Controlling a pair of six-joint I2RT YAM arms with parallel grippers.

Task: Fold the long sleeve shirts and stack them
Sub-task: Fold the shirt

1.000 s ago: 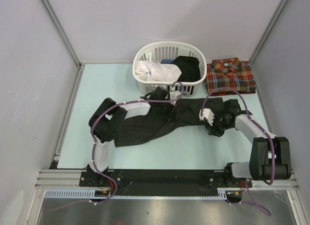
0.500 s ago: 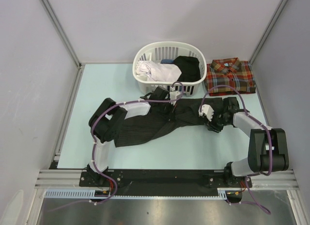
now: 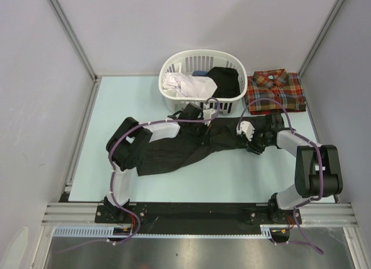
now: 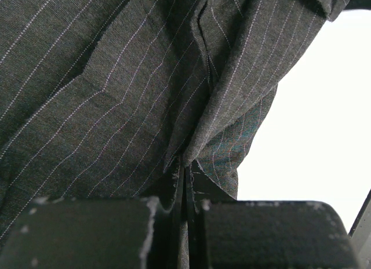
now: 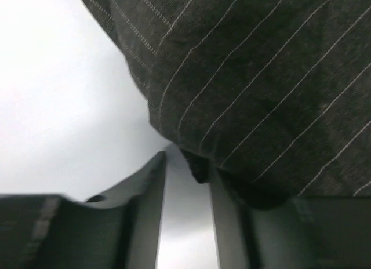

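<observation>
A black pinstriped long sleeve shirt [image 3: 179,150] lies crumpled across the middle of the table. My left gripper [image 3: 204,117] is at its middle, toward the near edge. In the left wrist view that gripper [image 4: 186,177] is shut, with a fold of the pinstriped cloth [image 4: 116,95] pinched between its jaws. My right gripper [image 3: 253,145] sits at the shirt's right end. In the right wrist view it [image 5: 186,164] is open with a bare gap between its jaws, and the shirt's edge [image 5: 261,101] drapes over the right finger's tip. The plaid long sleeve shirt [image 3: 275,90] lies folded at the far right.
A white laundry basket [image 3: 174,66] stands at the far middle and holds white, blue and black clothes. Grey walls with metal rails enclose the pale table [image 3: 116,106] on three sides. The arms' base rail [image 3: 191,214] runs along the near edge.
My right gripper's jaws have spread wider, and its wrist has shifted toward the far side at the shirt's right end. The left arm has not moved.
</observation>
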